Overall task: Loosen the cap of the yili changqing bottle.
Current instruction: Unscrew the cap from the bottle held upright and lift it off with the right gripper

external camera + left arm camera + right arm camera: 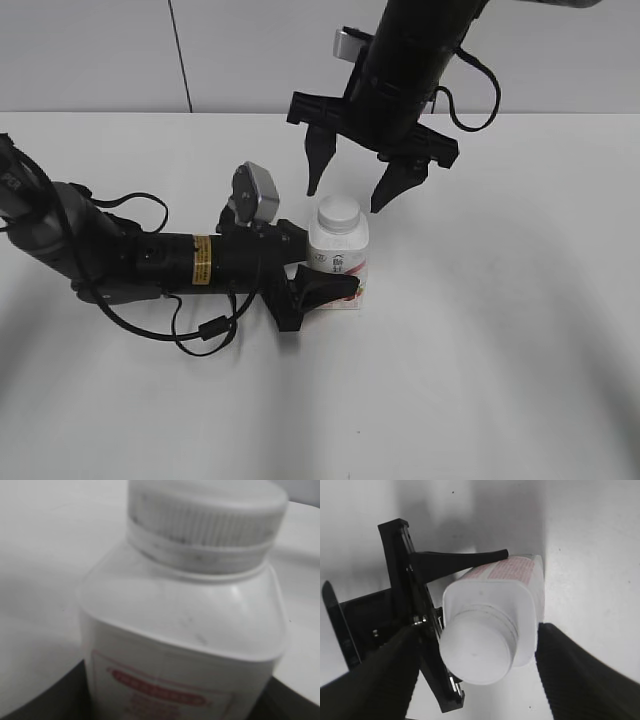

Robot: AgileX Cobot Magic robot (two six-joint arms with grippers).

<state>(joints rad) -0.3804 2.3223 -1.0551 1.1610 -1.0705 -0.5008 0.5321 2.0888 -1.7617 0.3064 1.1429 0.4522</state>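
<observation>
The yili changqing bottle (338,258) stands upright mid-table, white and squarish, with a pink and red label. Its white ribbed cap (338,212) sits on the neck. My left gripper (318,268) reaches in low from the left and is shut on the bottle's body, one black finger (325,288) across the front. The left wrist view is filled by the bottle (185,620) and cap (205,515). My right gripper (347,197) hangs open just above and behind the cap. From above, its fingers (585,675) flank the cap (477,652) without touching it.
The white table (500,350) runs on all around the bottle. The left arm's black body and its looped cables (200,330) lie across the left side. A pale wall rises behind the table's far edge.
</observation>
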